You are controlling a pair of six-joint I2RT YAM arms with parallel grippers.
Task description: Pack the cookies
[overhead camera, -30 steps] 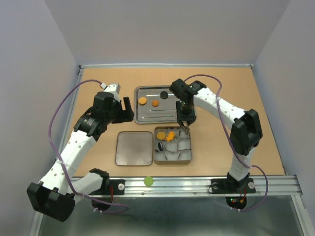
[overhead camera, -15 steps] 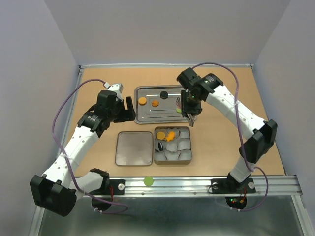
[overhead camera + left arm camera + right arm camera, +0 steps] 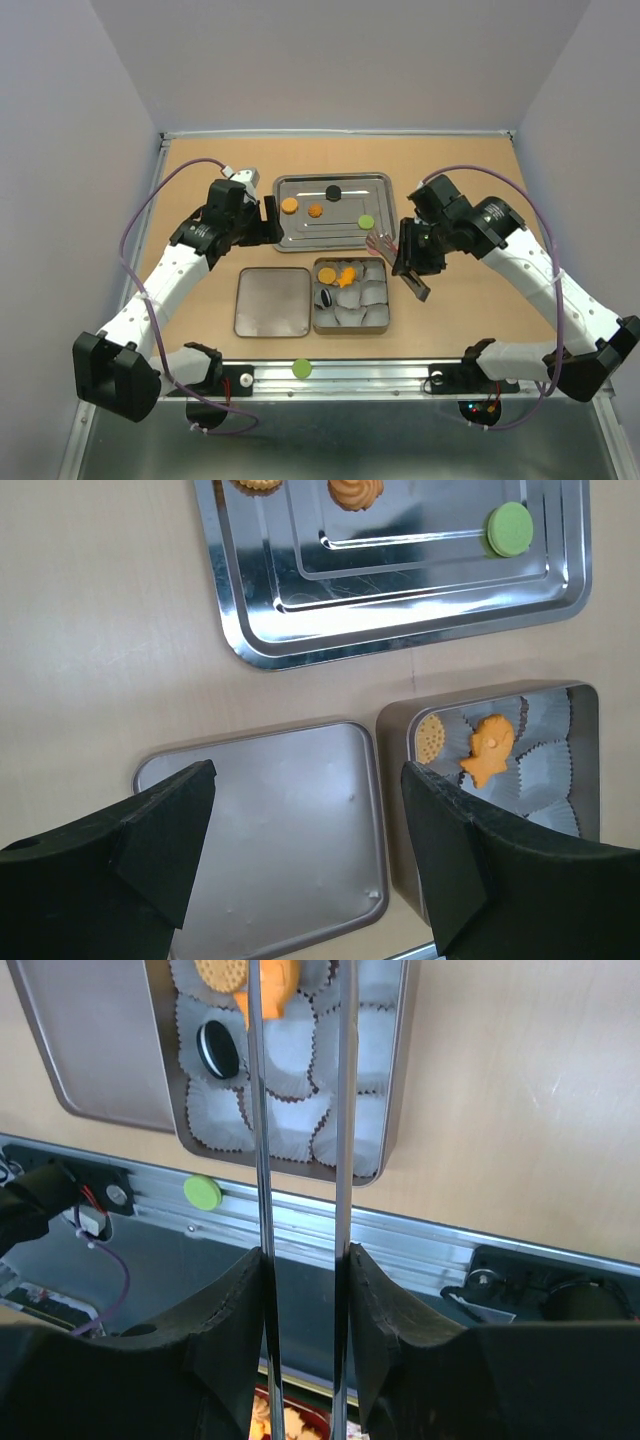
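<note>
Cookies lie on the steel tray [image 3: 375,185]: two orange ones [image 3: 289,205], a black one [image 3: 333,192] and a green one [image 3: 366,221]. The open tin [image 3: 387,300] of white paper cups holds a round orange cookie [image 3: 327,275], an orange fish-shaped one [image 3: 346,275] and a black one [image 3: 326,297]. My right gripper [image 3: 408,262] is shut on metal tongs [image 3: 378,242] just right of the tin; the tongs' blades [image 3: 262,1160] are slightly apart, and I see a pink cookie in their tips in the top view. My left gripper [image 3: 262,220] is open and empty left of the tray, above the tin lid [image 3: 270,830].
The tin's lid [image 3: 272,301] lies flat left of the tin. A green disc [image 3: 301,368] sits on the aluminium rail [image 3: 400,372] at the near edge. Walls enclose the table on three sides.
My right arm has swung the tongs from over the tin, across the tray's right end, to the right of the tin. The green cookie on the tray is uncovered. My left gripper edged toward the tray.
</note>
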